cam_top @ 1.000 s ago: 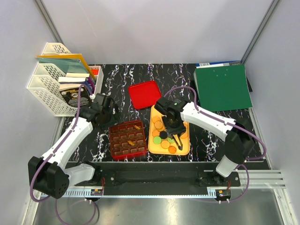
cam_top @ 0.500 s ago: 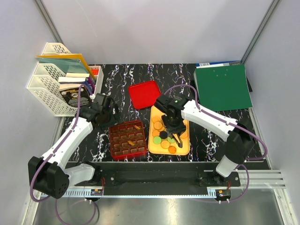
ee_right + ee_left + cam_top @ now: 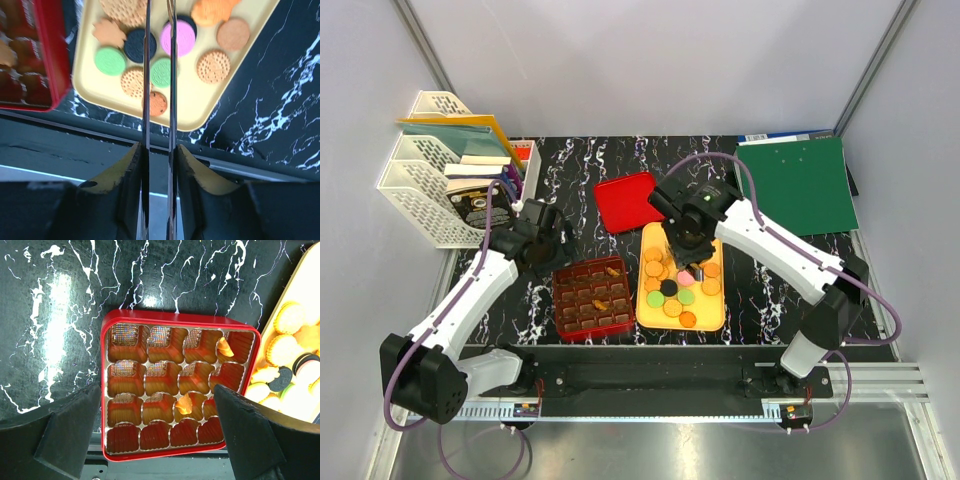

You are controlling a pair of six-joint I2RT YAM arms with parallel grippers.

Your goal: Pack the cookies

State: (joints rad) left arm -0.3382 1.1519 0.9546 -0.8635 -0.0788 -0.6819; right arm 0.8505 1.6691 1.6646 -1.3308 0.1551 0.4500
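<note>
Several cookies (image 3: 672,308), orange, green, pink and black, lie flat on the yellow tray (image 3: 713,312); they also show in the right wrist view (image 3: 213,66). My right gripper (image 3: 696,268) hangs above the tray's middle, its two thin metal blades (image 3: 159,5) nearly together, with nothing seen between them; the tips run off the top edge. The red grid box (image 3: 592,298) holds two orange cookies (image 3: 225,346) (image 3: 184,404). My left gripper (image 3: 160,435) is open and empty, hovering over the box.
A red lid (image 3: 628,200) lies behind the tray. A green folder (image 3: 795,185) lies at the back right. A white file rack (image 3: 425,170) with papers stands at the back left. The table's front rail (image 3: 240,167) runs just past the tray.
My right gripper has lifted out of the tray's near half and moved back toward its middle. The left arm has not moved.
</note>
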